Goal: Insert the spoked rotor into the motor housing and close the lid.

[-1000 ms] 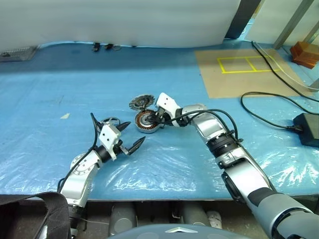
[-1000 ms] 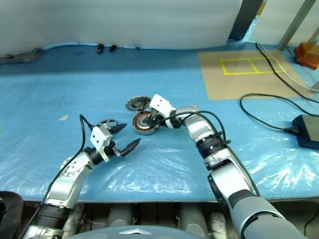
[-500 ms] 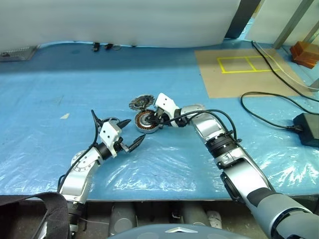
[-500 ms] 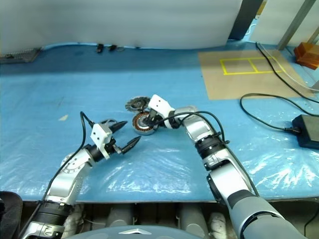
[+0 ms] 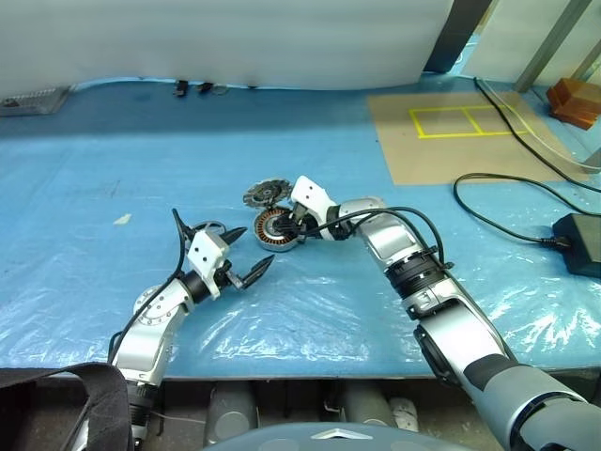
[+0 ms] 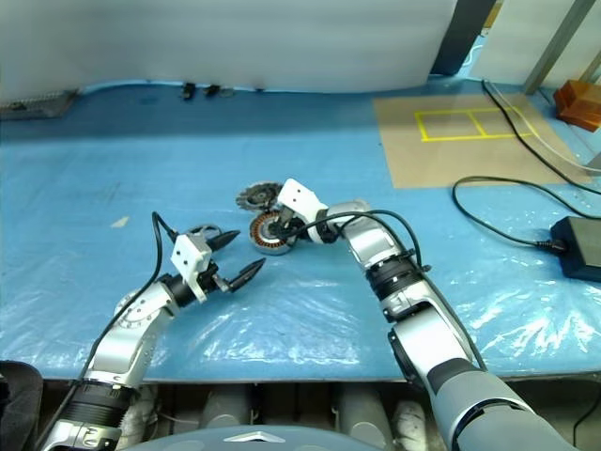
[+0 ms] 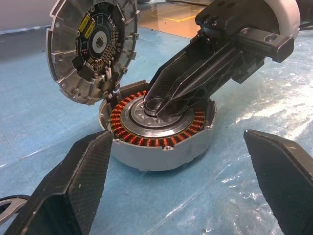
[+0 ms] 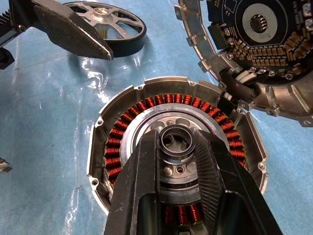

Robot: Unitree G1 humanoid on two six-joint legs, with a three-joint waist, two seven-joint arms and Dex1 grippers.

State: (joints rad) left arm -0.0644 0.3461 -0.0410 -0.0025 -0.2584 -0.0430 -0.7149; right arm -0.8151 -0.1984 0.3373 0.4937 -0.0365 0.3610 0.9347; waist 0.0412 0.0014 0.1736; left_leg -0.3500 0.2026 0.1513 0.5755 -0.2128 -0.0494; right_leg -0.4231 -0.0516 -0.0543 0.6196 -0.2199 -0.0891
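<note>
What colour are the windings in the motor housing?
Copper-orange, ringing the silver hub of the motor housing; clearest in the right wrist view.

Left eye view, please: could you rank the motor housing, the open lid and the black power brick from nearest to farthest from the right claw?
1. Motor housing: the right claw is closed on its centre hub.
2. Lid: just behind the housing, tipped open.
3. Power brick: far off by the right edge.

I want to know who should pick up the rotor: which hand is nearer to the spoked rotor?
Left. The left hand hovers open just beside the spoked rotor; the right hand is farther away, closed on the motor housing hub.
</note>
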